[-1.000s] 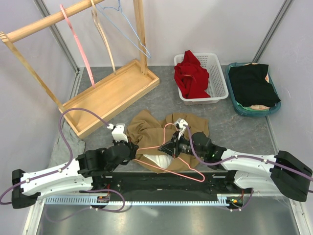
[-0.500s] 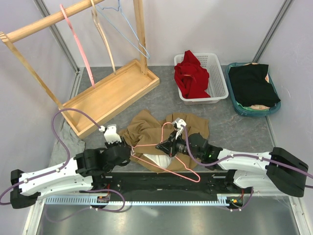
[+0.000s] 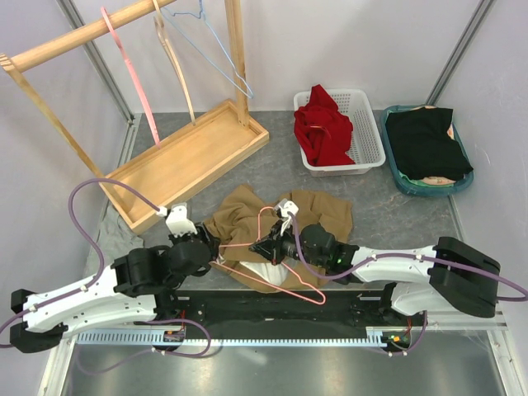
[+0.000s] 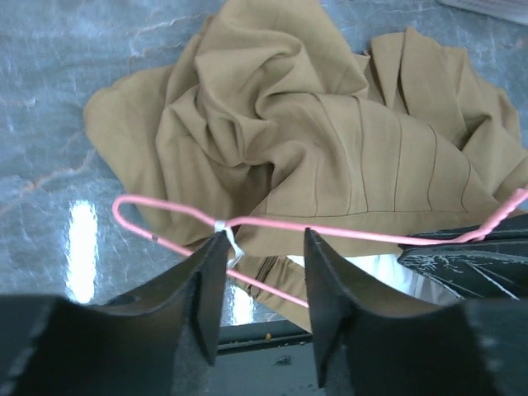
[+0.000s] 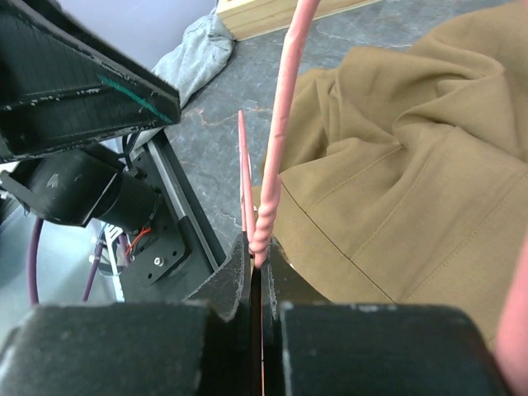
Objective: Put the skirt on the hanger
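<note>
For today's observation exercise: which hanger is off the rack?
The pink wire hanger over the tan skirt, gripped by the right pincer; the others hang on the rail.

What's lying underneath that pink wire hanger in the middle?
The crumpled tan skirt lies under the pink hanger, on the grey table. Whatever the skirt's folds cover cannot be seen.

Left arm, white links and black wrist, lay low, reaching forward-right. Left gripper: black fingers parted. Right arm stretched low toward left. Right gripper: jaws pinched tight on thin pink wire hanger. Grippers near each other, not touching.
</note>
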Tool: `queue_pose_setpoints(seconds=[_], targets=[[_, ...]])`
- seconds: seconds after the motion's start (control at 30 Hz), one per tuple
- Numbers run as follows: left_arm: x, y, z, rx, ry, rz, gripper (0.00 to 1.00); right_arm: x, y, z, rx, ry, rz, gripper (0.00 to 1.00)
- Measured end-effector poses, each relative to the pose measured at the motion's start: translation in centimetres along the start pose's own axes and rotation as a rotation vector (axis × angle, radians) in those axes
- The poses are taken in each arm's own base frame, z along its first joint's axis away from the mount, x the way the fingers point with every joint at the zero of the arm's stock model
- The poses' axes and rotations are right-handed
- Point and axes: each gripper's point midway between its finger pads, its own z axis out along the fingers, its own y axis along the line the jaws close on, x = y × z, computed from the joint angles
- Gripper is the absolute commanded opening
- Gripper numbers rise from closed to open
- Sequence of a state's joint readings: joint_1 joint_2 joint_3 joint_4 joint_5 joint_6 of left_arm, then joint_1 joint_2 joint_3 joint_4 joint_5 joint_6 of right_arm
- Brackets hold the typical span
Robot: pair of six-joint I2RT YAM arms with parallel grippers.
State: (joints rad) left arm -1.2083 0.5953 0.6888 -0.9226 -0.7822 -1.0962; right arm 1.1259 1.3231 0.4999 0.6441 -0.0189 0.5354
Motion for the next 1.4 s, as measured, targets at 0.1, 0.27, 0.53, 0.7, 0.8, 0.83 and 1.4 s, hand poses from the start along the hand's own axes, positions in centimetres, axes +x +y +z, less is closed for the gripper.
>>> queue_pose_setpoints(seconds=[0.1, 0.27, 0.53, 0.7, 0.8, 0.83, 1.4], targets=[[-0.2, -1.4, -0.2, 0.070, 0.009, 0.080, 0.69, -0.2, 0.5, 0.1, -0.011, 0.025, -0.034, 0.00], [0.3, -3.7, -0.6, 0.205, 0.048, 0.218, 0.76, -1.6, 2.6, -0.5, -0.080, 0.071, -0.117, 0.00], [0.6, -8.1, -2.7, 0.467, 0.089, 0.394, 0.71, -2.7, 5.3, -2.9, -0.189, 0.145, -0.246, 0.00], [2.4, -10.3, -4.1, 0.626, 0.177, 0.503, 0.57, -2.0, 6.0, -4.4, -0.236, 0.219, -0.291, 0.00], [4.2, -11.3, -4.9, 0.712, 0.261, 0.554, 0.53, -1.7, 6.3, -5.5, -0.259, 0.260, -0.310, 0.00], [4.7, -11.4, -5.1, 0.728, 0.282, 0.564, 0.53, -1.7, 6.4, -5.8, -0.266, 0.265, -0.315, 0.00], [6.8, -13.3, -5.5, 0.832, 0.360, 0.602, 0.19, -1.1, 6.5, -8.5, -0.282, 0.327, -0.341, 0.00]])
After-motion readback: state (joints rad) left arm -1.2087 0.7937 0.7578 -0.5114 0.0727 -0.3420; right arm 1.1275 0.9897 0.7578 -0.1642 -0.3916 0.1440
